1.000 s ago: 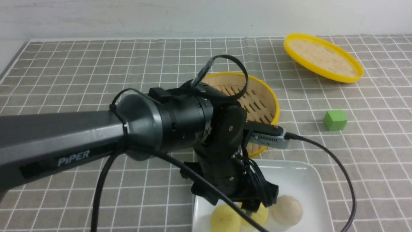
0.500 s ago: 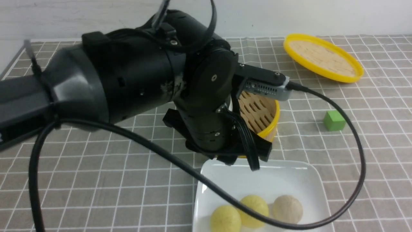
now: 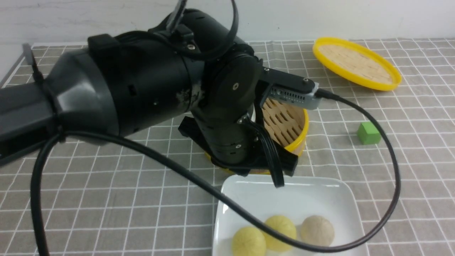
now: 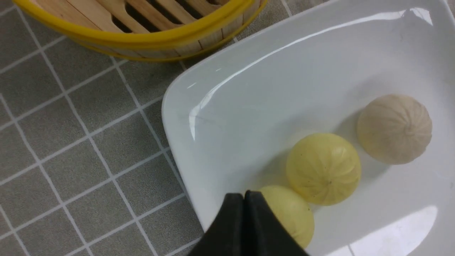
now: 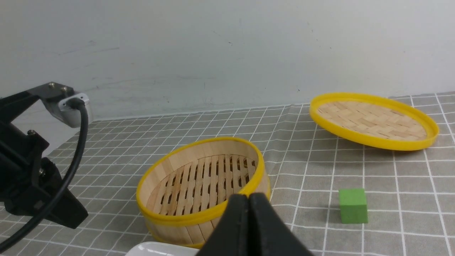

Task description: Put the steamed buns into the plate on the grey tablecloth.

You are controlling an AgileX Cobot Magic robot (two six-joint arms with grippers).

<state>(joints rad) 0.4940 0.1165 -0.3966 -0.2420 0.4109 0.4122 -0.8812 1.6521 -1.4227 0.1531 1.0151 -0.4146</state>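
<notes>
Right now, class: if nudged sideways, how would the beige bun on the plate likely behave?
The beige bun looks domed, so it probably slides, not rolls, across the glossy plate. Its pleated matte skin suggests softness; a squeeze may dent it.

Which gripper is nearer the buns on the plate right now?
Left. The left gripper hangs shut above the plate, the buns just below it. The right gripper, also shut, sits nearer the front facing the steamer, with no buns in its view.

Black arm (image 3: 142, 81) with silver-grey camera block (image 3: 291, 94) and thick black cable (image 3: 325, 94)
</notes>
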